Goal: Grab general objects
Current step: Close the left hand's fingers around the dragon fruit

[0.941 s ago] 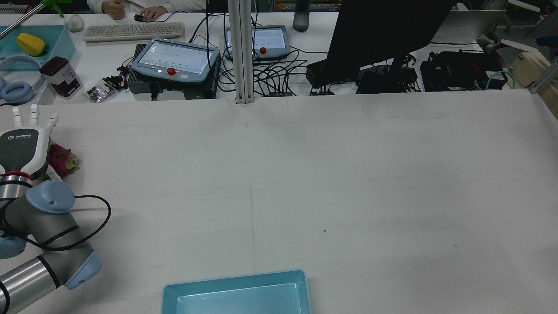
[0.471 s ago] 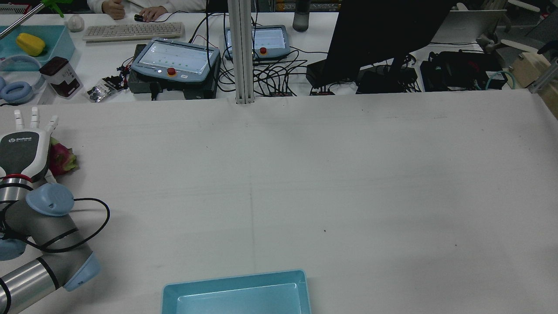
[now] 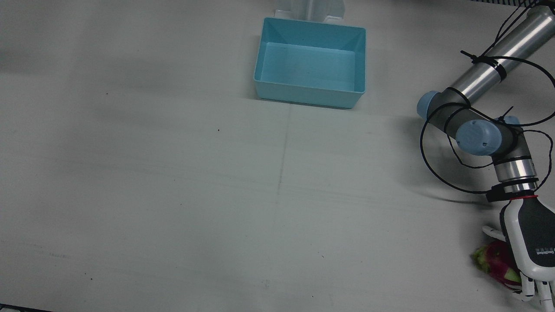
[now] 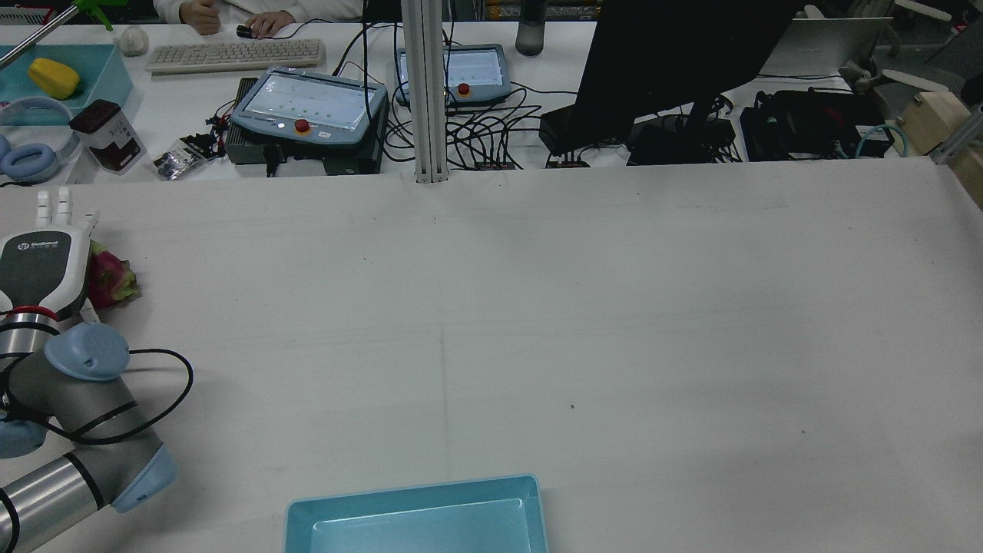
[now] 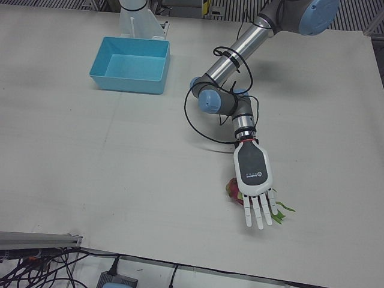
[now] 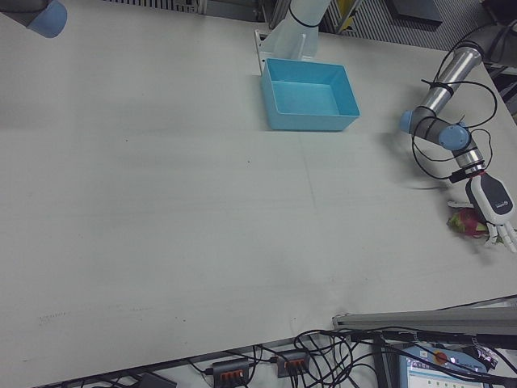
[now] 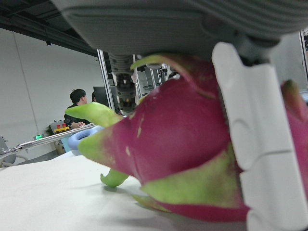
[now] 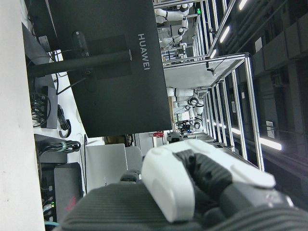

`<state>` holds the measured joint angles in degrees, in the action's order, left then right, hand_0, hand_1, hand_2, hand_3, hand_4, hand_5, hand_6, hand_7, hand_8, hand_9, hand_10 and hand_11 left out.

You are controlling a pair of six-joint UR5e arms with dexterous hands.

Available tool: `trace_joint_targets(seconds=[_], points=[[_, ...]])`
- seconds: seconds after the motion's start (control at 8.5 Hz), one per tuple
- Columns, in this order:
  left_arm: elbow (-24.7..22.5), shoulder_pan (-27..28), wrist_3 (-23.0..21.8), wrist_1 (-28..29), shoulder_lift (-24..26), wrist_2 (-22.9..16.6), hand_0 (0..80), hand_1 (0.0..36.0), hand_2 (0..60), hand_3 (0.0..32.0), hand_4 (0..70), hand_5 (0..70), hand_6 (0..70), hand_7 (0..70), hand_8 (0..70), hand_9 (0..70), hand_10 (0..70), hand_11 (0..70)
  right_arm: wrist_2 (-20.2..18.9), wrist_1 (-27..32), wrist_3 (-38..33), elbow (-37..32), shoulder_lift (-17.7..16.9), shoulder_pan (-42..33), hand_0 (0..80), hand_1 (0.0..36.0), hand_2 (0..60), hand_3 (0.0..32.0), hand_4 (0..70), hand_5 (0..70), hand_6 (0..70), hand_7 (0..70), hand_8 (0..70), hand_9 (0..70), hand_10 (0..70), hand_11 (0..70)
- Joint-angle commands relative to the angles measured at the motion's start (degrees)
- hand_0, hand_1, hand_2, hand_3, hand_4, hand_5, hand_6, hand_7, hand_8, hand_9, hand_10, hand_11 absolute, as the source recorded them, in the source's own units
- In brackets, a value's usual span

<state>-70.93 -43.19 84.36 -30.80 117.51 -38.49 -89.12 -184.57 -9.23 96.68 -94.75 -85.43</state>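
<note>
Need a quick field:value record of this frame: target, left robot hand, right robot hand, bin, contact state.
target: dragon fruit, lying on the table near the robot's left edge
left robot hand: over the fruit, palm down, fingers reaching past it
grasp: not closed; fingers half closed
contact: cannot tell if the palm touches the fruit
right robot hand: only in its own camera, away from the table; state unclear
bin: blue bin, empty, far from the fruit

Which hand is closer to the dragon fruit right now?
Left. The left hand is low over the dragon fruit, fingers half closed, not yet closed on it. The right hand shows only in its own camera, away from the fruit.
</note>
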Motion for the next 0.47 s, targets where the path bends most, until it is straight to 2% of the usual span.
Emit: trace_joint_targets(seconds=[0.0, 0.12, 0.24, 0.35], points=[[0.0, -0.05, 2.83, 2.06, 0.09, 0.0, 46.1, 11.1, 26.0, 0.0, 27.3, 70.0, 33.3, 50.5, 17.8, 28.0, 6.5, 9.8, 0.0, 0.0, 0.0, 0.0, 0.0, 0.0, 0.0, 0.0, 0.0, 0.0, 0.0, 0.0, 0.0, 0.0, 0.0, 0.0, 0.0, 0.0], [0.0, -0.05, 2.83, 2.06, 0.09, 0.0, 45.8, 9.8, 27.4, 0.0, 31.7, 70.0, 39.3, 62.5, 26.1, 40.2, 10.4, 15.2, 0.0, 0.0, 0.0, 0.0, 0.0, 0.0, 0.0, 0.0, 0.0, 0.0, 0.0, 0.0, 0.0, 0.0, 0.0, 0.0, 0.0, 0.0], [0.0, -0.05, 2.83, 2.06, 0.09, 0.09, 45.6, 9.4, 27.7, 0.0, 33.2, 70.0, 41.2, 67.8, 28.4, 43.5, 11.8, 17.2, 0.0, 0.0, 0.0, 0.0, 0.0, 0.0, 0.0, 0.0, 0.0, 0.0, 0.0, 0.0, 0.0, 0.0, 0.0, 0.0, 0.0, 0.0], [0.0, -0.05, 2.83, 2.41, 0.09, 0.09, 45.4, 8.6, 28.0, 0.0, 35.1, 70.0, 44.1, 70.0, 31.8, 48.1, 14.2, 20.5, 0.0, 0.0, -0.09, 0.0, 0.0, 0.0, 0.0, 0.0, 0.0, 0.0, 0.0, 0.0, 0.0, 0.0, 0.0, 0.0, 0.0, 0.0]])
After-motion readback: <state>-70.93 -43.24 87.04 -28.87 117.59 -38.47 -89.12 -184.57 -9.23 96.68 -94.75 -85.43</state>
